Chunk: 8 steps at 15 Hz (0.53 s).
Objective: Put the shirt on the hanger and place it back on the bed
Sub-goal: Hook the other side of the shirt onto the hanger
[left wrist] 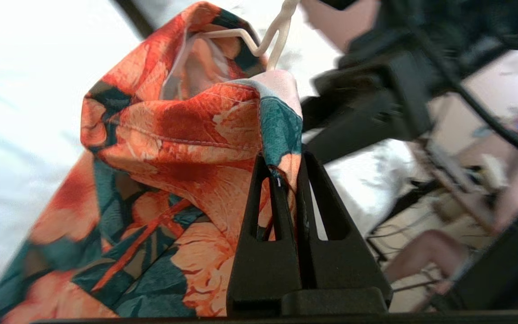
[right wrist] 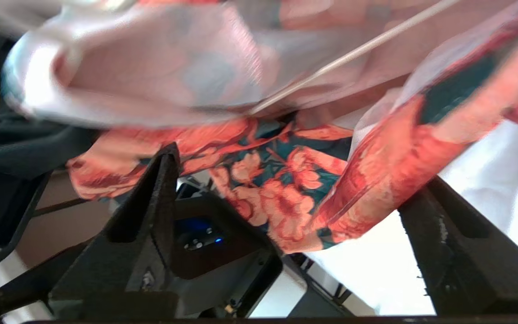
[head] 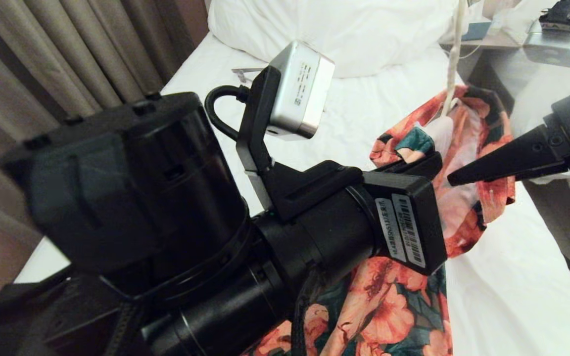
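Note:
The shirt point(head: 468, 148), coral flowers on dark green, hangs bunched above the bed point(head: 354, 113), and its lower part drapes behind my left arm point(head: 389, 306). The cream wire hanger point(head: 453, 64) rises out of the collar, with its bent neck point(left wrist: 268, 40) just above the fabric. My left gripper point(left wrist: 282, 162) is shut on a fold of the shirt's edge near the collar. My right gripper point(right wrist: 295, 166) stands wide open beside the shirt. Cloth hangs loose between its jaws, and one of its fingers point(head: 507, 160) points at the fabric. A thin hanger wire point(right wrist: 353, 51) crosses inside the shirt.
My left arm's bulk point(head: 141, 198) fills the near half of the head view. White pillows point(head: 344, 29) lie at the bed's head. Brown curtains point(head: 67, 54) hang on the left. A nightstand point(head: 502, 54) behind my right arm's silver camera point(head: 559, 44) stands at the far right.

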Tool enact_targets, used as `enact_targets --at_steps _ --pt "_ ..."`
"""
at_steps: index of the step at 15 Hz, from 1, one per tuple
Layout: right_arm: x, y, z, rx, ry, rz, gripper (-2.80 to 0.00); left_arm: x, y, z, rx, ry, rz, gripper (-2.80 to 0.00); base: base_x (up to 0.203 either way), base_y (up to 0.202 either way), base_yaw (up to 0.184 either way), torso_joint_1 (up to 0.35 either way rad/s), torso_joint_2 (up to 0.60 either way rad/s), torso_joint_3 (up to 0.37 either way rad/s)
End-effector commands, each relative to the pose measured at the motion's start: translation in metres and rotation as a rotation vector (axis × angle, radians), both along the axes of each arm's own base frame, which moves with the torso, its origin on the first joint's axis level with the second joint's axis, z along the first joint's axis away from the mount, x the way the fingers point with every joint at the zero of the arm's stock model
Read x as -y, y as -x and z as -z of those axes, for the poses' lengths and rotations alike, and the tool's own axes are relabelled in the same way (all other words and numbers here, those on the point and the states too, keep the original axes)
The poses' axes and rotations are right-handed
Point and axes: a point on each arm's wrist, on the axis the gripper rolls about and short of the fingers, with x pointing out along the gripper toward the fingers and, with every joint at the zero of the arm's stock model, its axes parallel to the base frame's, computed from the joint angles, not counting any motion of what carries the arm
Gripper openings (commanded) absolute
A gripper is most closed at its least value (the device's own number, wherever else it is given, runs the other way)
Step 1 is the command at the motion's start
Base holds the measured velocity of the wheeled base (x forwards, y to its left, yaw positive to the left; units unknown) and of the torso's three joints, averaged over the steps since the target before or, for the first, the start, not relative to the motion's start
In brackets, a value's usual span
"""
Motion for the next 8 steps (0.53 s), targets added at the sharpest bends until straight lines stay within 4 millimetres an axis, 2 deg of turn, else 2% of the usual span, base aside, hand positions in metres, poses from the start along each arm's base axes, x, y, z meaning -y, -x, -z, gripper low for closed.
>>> enact_targets --at_steps 1,8 --pt "0.003 0.006 -0.003 0.013 0.002 0.008 0.00 0.000 0.001 0.006 0.006 0.011 0.026 -2.80 0.000 0.000 0.000 0.000 0.00 0.000" --pt "0.006 0.009 -0.007 0.070 0.055 0.084 0.00 0.004 0.001 0.019 0.044 0.099 0.107 -2.80 0.000 0.000 0.000 0.000 0.00 0.000"
